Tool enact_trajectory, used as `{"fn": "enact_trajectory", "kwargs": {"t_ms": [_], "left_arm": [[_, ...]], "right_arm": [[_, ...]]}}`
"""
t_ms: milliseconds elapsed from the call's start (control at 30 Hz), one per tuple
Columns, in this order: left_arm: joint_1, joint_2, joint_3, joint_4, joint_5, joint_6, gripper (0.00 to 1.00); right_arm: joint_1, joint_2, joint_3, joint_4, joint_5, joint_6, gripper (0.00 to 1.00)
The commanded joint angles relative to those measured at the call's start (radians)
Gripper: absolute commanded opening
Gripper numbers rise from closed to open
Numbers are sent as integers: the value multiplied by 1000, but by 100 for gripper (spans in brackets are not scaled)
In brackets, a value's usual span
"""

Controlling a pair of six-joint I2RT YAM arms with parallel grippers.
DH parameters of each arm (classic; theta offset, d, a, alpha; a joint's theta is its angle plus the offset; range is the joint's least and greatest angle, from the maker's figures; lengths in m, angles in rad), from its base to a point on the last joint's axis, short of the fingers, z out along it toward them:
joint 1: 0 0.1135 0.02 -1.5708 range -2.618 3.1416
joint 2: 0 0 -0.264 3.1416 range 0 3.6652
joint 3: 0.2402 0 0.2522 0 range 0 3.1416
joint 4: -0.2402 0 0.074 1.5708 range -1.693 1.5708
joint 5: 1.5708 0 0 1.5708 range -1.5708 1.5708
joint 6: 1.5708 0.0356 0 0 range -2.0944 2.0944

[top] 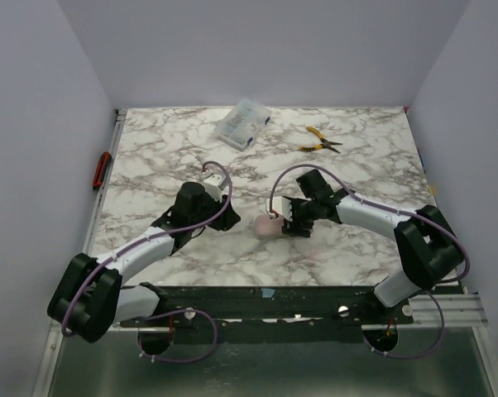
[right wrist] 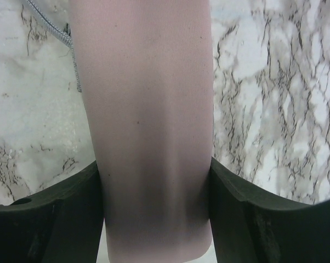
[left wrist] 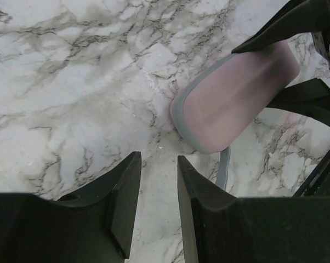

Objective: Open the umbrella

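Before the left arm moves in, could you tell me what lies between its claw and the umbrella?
Only bare marble tabletop and a thin grey cord beside the umbrella, as the left wrist view shows.

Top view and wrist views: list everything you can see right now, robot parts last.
pale pink fabric-covered folded umbrella: one, pink, table centre
clear plastic box: one, transparent, far centre
yellow-handled pliers: one, yellow and black, far right
red-handled object: one, red, beyond the table's left edge
marble-patterned table: one, white with grey veins
left hand: one, black, beside the umbrella, fingers slightly apart, empty
right hand: one, black, gripping the umbrella
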State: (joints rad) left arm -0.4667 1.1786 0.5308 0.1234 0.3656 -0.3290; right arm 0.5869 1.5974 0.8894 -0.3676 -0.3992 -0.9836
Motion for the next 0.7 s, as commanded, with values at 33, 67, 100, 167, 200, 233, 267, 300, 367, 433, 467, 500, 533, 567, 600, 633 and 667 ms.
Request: {"fn": "enact_trajectory", "kwargs": {"t_ms": [33, 67, 100, 167, 200, 233, 267, 300, 367, 433, 467, 500, 533, 567, 600, 633, 667], "left_arm": [[-132, 83, -80, 218, -86, -46, 33], [-153, 97, -96, 240, -86, -53, 33], [-169, 115, -102, 261, -83, -57, 33], [-200, 148, -115, 305, -86, -56, 33], [-208, 173, -119, 326, -89, -58, 32], [-210, 195, -118, 344, -96, -64, 32], [-212, 224, -113, 356, -98, -72, 31], [-211, 247, -107, 371, -97, -74, 30], [-217, 296, -98, 424, -83, -71, 29], [-226, 340, -85, 463, -83, -76, 28], [-230, 361, -80, 485, -77, -83, 28], [-238, 375, -77, 507, -63, -87, 27], [-249, 382, -76, 529, -52, -86, 27], [-259, 386, -77, 543, -44, -89, 26], [-269, 389, -82, 561, -34, -96, 26], [-278, 395, -84, 579, -23, -109, 26], [-288, 398, -84, 583, -27, -119, 25]], "right_arm": [[-15, -22, -114, -50, 160, 113, 55], [-15, -28, -117, -42, 167, 144, 54], [-15, -31, -120, -36, 168, 178, 54], [-15, -38, -129, -23, 177, 239, 53], [-15, -42, -134, -16, 182, 265, 52], [-15, -43, -142, -9, 190, 280, 52], [-15, -48, -150, -2, 195, 291, 52], [-15, -52, -161, 5, 200, 298, 52], [-15, -59, -180, 19, 203, 304, 52], [-15, -62, -197, 37, 209, 314, 51], [-15, -62, -205, 42, 208, 318, 51], [-15, -62, -208, 47, 208, 322, 51], [-15, -61, -210, 48, 208, 327, 51], [-15, -58, -209, 47, 203, 333, 51], [-15, -54, -208, 47, 200, 337, 50], [-15, -50, -206, 47, 201, 343, 50], [-15, -45, -204, 48, 201, 352, 49]]}}
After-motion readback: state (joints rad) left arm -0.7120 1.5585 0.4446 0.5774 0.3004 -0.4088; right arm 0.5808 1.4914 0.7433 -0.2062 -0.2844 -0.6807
